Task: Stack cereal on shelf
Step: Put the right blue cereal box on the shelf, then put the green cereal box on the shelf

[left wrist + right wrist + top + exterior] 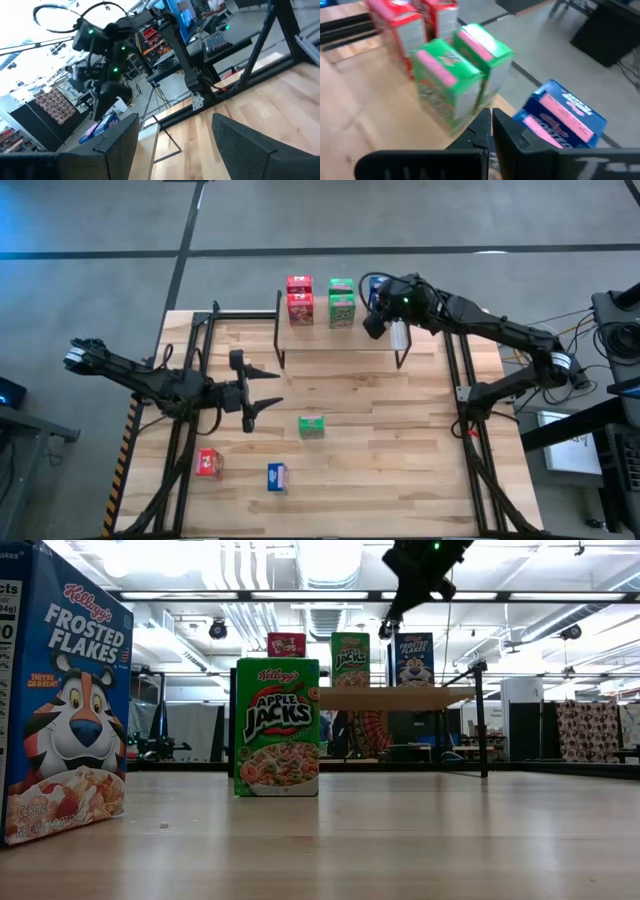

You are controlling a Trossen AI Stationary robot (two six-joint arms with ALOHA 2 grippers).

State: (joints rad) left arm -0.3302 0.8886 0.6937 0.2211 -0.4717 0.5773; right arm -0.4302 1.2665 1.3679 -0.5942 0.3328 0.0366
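Note:
The shelf (340, 340) stands at the table's far side. On it are two red cereal boxes (299, 299), two green ones (341, 302) and two blue ones (565, 117). My right gripper (491, 125) is shut above the shelf's right end, its tips between the near green box (451, 86) and the near blue box. My left gripper (275, 390) hovers open and level over the table's left middle, with nothing between its fingers. Loose on the table stand a green box (311, 426), a red box (208, 463) and a blue box (277, 476). My right gripper's shut fingertips (385, 630) stand close by the top left edge of the near blue box (414, 658) on the shelf, slanting down from the table's right. Whether they touch the box, I cannot tell.
Black frame rails (190, 380) run along the table's left and right sides (462, 380). Bare tabletop (380, 450) lies between the shelf and the loose boxes. Beyond the table are desks, monitors and cables (610, 330).

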